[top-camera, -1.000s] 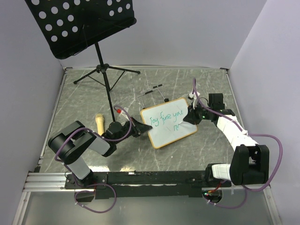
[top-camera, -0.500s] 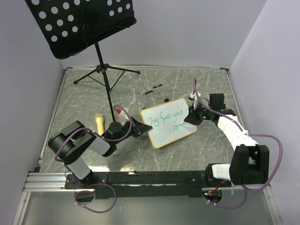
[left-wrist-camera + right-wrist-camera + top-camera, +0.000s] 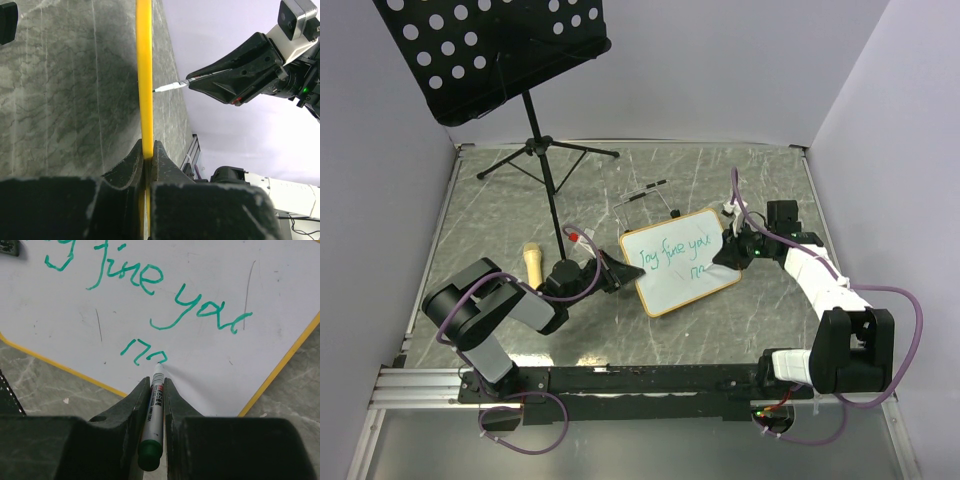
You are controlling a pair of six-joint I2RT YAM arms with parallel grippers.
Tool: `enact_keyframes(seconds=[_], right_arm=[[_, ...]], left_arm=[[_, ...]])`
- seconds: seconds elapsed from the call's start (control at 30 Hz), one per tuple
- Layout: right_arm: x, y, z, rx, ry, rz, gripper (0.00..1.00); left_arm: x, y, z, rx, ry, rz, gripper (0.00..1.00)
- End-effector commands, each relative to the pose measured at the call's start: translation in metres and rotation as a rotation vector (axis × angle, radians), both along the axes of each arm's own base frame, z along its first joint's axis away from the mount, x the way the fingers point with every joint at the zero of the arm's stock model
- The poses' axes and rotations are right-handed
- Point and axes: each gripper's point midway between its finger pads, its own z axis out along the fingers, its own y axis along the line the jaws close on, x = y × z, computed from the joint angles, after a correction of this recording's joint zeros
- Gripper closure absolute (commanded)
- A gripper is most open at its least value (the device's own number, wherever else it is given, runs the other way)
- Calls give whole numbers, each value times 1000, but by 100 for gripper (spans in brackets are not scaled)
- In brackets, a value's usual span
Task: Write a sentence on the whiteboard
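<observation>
One line of green writing and the first few strokes of a second are on the whiteboard (image 3: pixel 680 262), so by my reckoning you are partway through the sentence. The top line reads roughly as three short words. Below it there is only a small squiggle, which looks like an unfinished letter or two. The rest of that line has not been written, and there is bare white to the right of the squiggle to take it.

The whiteboard sits mid-table (image 3: pixel 500 200), turned at an angle between the two arms. Your left gripper (image 3: pixel 147 150) is clamped tight on the frame at the board's left edge, a jaw on each face. Your right gripper (image 3: pixel 155 382) is closed on a green marker (image 3: pixel 153 410), held slanting between the jaws with the capped end toward the wrist. The tip is at the end of the last stroke, near the board's lower edge. Whether it actually touches the surface, you cannot tell from these views.
</observation>
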Motion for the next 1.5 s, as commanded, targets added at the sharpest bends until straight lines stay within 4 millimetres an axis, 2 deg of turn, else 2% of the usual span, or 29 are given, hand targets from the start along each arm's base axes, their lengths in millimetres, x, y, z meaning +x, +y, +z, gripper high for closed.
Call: enact_keyframes(seconds=[0.0, 0.2, 0.77, 0.97, 1.1, 1.13, 1.27, 1.47], right_arm=[[-2, 3, 4, 17, 5, 38, 100], [-5, 7, 6, 39, 16, 58, 100], [11, 9, 14, 42, -35, 1, 100], [10, 12, 27, 78, -61, 7, 100], [13, 7, 35, 72, -112, -21, 100], [16, -1, 34, 68, -114, -51, 100], [20, -14, 27, 46, -95, -100, 100], [20, -19, 16, 31, -48, -102, 100]], left_arm=[[-3, -2, 89, -232, -280, -19, 99], [-3, -3, 88, -233, -278, -20, 99], [-4, -3, 89, -238, -279, -27, 99], [-5, -4, 87, -236, -274, -29, 99], [-4, -4, 88, -236, -276, -27, 99], [-4, -4, 88, -235, -275, -27, 99], [-4, -3, 89, -236, -279, -27, 99], [-4, -3, 89, -234, -279, -27, 99]])
